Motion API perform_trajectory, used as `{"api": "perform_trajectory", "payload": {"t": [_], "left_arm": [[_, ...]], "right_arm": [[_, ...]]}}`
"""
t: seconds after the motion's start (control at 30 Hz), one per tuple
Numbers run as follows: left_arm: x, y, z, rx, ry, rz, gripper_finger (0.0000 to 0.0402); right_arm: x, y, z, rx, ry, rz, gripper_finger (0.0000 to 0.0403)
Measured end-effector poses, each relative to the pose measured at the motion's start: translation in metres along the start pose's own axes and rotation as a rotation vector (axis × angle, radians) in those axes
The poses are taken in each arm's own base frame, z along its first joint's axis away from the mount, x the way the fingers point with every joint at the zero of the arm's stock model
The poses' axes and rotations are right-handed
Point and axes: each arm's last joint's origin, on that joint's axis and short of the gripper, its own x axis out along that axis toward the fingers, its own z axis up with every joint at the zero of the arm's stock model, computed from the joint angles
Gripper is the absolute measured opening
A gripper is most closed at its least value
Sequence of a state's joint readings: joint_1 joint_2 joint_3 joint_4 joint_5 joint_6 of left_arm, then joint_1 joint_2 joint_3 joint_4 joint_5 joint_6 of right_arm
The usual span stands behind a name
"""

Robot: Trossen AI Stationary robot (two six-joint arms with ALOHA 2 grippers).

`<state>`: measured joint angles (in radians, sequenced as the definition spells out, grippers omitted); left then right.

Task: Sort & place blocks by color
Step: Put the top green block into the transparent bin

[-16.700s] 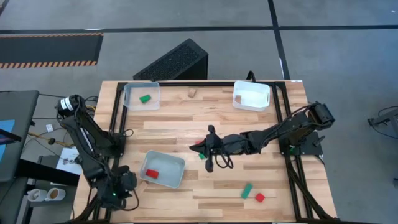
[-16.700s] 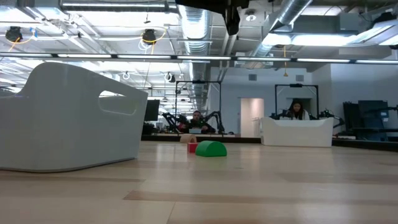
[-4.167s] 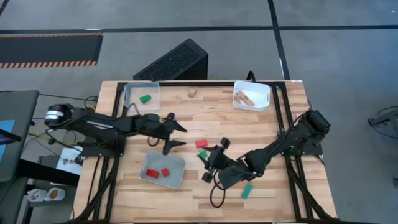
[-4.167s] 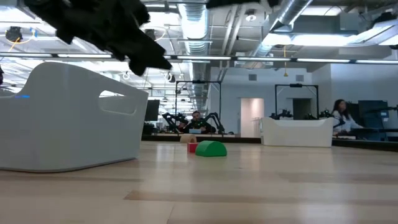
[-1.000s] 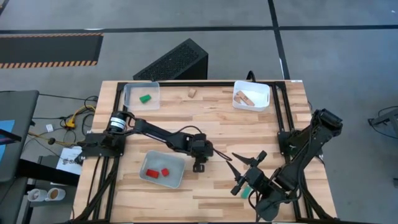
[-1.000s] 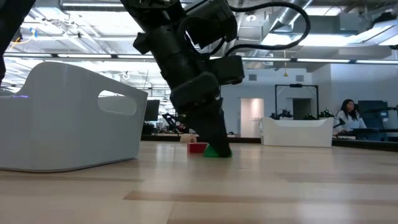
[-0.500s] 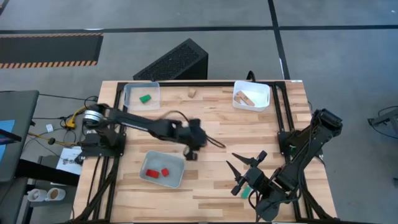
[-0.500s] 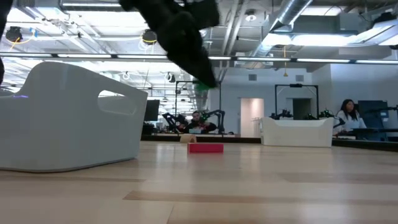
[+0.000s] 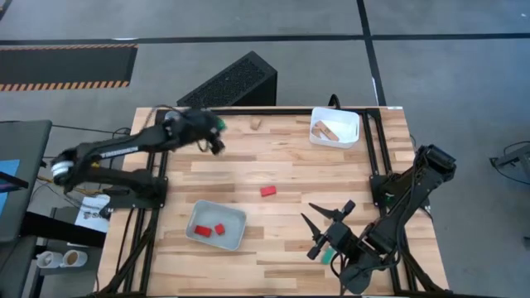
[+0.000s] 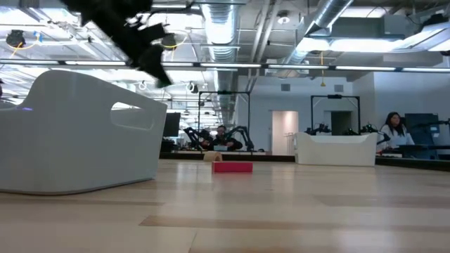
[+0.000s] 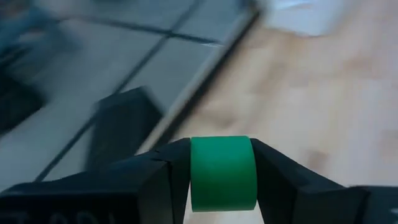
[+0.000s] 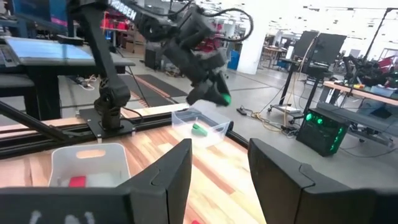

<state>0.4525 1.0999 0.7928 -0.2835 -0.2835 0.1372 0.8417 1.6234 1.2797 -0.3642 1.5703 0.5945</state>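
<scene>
A green block (image 11: 222, 173) sits between the fingers of my left gripper (image 9: 215, 132), high above the table's far left part. The right wrist view shows it near a translucent tray (image 12: 217, 138) that holds another green block (image 12: 199, 129). A red block (image 9: 267, 191) lies flat on the table's middle. A third green block (image 9: 329, 254) lies by my right gripper (image 9: 325, 225), which stands open at the near right with nothing between its fingers. A plain wood block (image 9: 257, 122) lies at the far edge. My left gripper pinches the green block between its two fingers, one finger on each of two opposite sides (image 11: 194, 175). The fingers slant downward from the table's left. The block is lifted clear, high above the table.
A white tray (image 9: 199, 234) at the near left holds two red blocks. Another white tray (image 9: 348, 132) at the far right holds plain wood blocks. A dark slatted box (image 9: 232, 81) stands beyond the table's far edge. People sit far back in the room.
My left gripper has lifted the green block from beside the red block at the table's middle and swung up toward the far left corner. The red block has stayed where it lay. My right arm has drawn back to the near right.
</scene>
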Motion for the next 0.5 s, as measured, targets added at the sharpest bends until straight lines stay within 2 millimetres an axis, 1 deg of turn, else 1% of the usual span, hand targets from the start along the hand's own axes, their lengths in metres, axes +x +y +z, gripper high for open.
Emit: {"api": "perform_trajectory", "payload": {"t": [0.13,0.23,0.3,0.4,0.5], "left_arm": [[0.003,0.045,-0.030,-0.133,0.003,0.198,0.0103],[0.010,0.068,-0.052,-0.231,0.053,0.234,0.0104],[0.018,0.078,-0.064,-0.303,0.076,0.208,0.0113],[0.031,0.082,-0.081,-0.352,0.122,0.155,0.0122],[0.042,0.085,-0.089,-0.378,0.165,0.159,0.0122]], "right_arm": [[0.004,0.000,0.000,0.000,0.002,-0.010,0.0179],[0.007,0.000,0.000,0.004,0.010,-0.010,0.0179],[0.009,0.000,0.000,0.008,0.016,-0.009,0.0179],[0.011,0.000,0.000,0.008,0.019,-0.010,0.0179],[0.011,0.000,-0.001,0.007,0.027,0.002,0.0179]]}}
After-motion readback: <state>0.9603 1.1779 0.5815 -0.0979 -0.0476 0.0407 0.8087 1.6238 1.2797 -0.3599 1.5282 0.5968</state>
